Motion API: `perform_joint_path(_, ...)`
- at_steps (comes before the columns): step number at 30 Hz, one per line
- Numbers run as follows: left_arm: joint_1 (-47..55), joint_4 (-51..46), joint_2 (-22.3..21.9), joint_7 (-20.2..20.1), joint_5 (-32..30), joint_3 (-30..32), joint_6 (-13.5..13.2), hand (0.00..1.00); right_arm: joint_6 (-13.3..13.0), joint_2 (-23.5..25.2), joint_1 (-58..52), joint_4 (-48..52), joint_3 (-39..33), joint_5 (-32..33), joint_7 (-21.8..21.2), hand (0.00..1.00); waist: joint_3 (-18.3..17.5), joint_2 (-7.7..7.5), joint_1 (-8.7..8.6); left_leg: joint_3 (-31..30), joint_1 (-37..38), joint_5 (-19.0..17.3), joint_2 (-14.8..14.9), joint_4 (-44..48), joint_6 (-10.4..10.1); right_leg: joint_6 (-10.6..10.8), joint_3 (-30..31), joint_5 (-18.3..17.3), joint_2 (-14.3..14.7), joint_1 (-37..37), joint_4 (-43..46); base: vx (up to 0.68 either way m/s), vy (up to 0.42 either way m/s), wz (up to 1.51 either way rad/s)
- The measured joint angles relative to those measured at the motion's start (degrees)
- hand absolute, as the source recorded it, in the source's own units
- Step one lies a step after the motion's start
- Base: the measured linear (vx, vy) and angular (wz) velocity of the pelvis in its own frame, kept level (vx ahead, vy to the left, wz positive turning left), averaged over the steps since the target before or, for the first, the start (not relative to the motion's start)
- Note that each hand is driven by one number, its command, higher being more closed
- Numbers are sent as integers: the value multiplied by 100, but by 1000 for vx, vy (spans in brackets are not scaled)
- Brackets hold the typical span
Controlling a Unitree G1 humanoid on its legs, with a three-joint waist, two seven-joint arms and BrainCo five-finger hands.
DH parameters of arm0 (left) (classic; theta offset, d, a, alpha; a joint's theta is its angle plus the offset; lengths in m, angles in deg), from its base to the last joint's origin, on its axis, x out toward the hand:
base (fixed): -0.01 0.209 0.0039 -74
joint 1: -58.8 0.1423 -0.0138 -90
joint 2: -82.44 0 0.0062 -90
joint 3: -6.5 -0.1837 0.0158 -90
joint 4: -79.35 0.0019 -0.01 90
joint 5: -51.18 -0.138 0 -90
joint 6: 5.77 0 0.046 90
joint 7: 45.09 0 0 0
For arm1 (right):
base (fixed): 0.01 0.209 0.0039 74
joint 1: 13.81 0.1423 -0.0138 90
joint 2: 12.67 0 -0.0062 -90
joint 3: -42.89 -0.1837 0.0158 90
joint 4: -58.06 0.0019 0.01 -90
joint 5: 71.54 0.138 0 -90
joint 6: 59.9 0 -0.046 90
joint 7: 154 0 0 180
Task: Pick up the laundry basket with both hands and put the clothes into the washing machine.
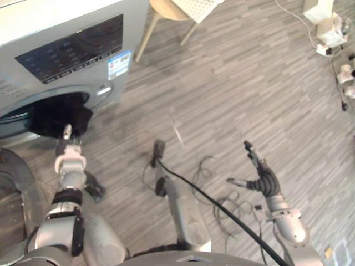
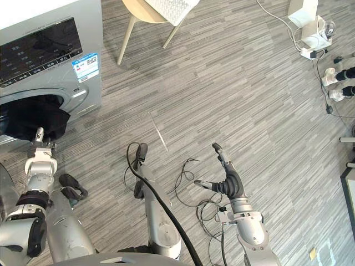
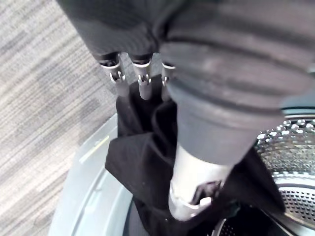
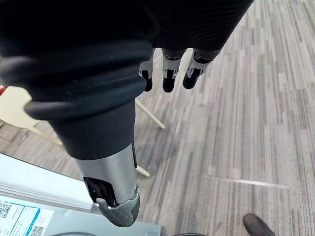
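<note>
Clothes (image 1: 58,119) check, nearest first: my right hand (image 2: 228,180) idles above the floor (image 2: 249,100), fingers spread, empty. My left hand (image 1: 70,160) is straight-fingered, tips pressed against the black cloth. The bundle sits in the washing machine (image 1: 83,50) mouth, part of it draped out over the lower rim. The drum (image 3: 290,162) behind has room. Risks: an off-centre push lets the overhang slide to the floor, or cloth snags my fingers on pull-back and comes out

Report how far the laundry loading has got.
Done: the black cloth lies in the round door opening of the grey washing machine, part draped over the rim. In hand: the left hand touches it with straight fingers. Left: pushing the rest into the perforated steel drum. The right hand is open, holding nothing.
</note>
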Motion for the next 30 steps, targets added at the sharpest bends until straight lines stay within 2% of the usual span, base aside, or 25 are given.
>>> perform_joint_path(4, 272, 14, -133, -116, 1, -25, 75, 0, -9, 18, -8, -129, 1, -1, 2, 0, 7, 9, 0, -52, -4, -29, -68, -2, -1, 8, 2, -7, -40, 8, 6, -15, 28, 1)
perform_joint_path(9, 842, -523, -176, -505, -35, -908, 172, 0, -11, 29, -9, -231, 5, -5, 7, 0, 96, 137, 31, -74, 8, -49, -114, 11, 24, 17, 1, -13, -85, 25, 37, -3, 5, 1)
perform_joint_path(13, 1599, -1497, -90, -862, -572, -1702, 246, 0, -64, 29, -10, -479, 104, -13, 7, 0, 188, 273, 64, -83, 57, -90, -127, 10, -12, 30, -3, -24, -95, 79, 40, 0, 0, 0)
perform_joint_path(17, 2322, -2121, 18, -1181, -940, -2245, 288, 0, -119, 30, -22, -742, 241, -99, 1, 0, 203, 378, 109, -101, 197, -165, -210, -29, -28, 77, 31, -94, -128, 146, 78, -9, 11, -4)
perform_joint_path(20, 2855, -2399, 129, -1520, -1153, -2744, 370, 0, -161, 40, -20, -1117, 280, -128, 0, 0, 113, 528, 108, -177, 241, -172, -339, -146, -7, 72, 19, -139, -169, 186, 67, 10, 11, 7)
perform_joint_path(23, 3283, -2308, 26, -1757, -1272, -3095, 456, 0, -170, 384, -3, -1617, 393, -310, 10, 0, -244, 709, 156, -218, 462, -103, -439, -384, -17, 42, -10, -217, -172, 342, 59, 65, 11, 4)
perform_joint_path(25, 3352, -2073, -164, -1844, -1459, -3116, 497, 0, -177, 632, 63, -1888, 525, -337, 25, 0, -491, 803, 178, -210, 674, -62, -485, -538, -54, 100, -9, -265, -184, 459, 129, 99, 11, 4)
perform_joint_path(27, 3350, -1850, -312, -1845, -1603, -3148, 496, 0, -184, 835, 192, -2198, 644, -338, 42, 0, -611, 884, 179, -228, 958, -34, -538, -681, -81, 168, -9, -497, -255, 558, 467, 96, 12, 13)
perform_joint_path(28, 3349, -1746, -404, -1835, -1701, -3188, 495, 0, -176, 957, 240, -2338, 667, -342, 48, 0, -672, 944, 177, -256, 1120, -24, -570, -735, -96, 221, -1, -721, -321, 601, 796, 87, 2, 21)
perform_joint_path(30, 3350, -1622, -447, -1806, -1982, -3264, 420, 0, -121, 1164, 327, -2534, 672, -436, 71, 0, -668, 964, 179, -416, 1452, -17, -660, -780, -99, 285, 427, -1282, -423, 596, 1634, 67, -7, 34)
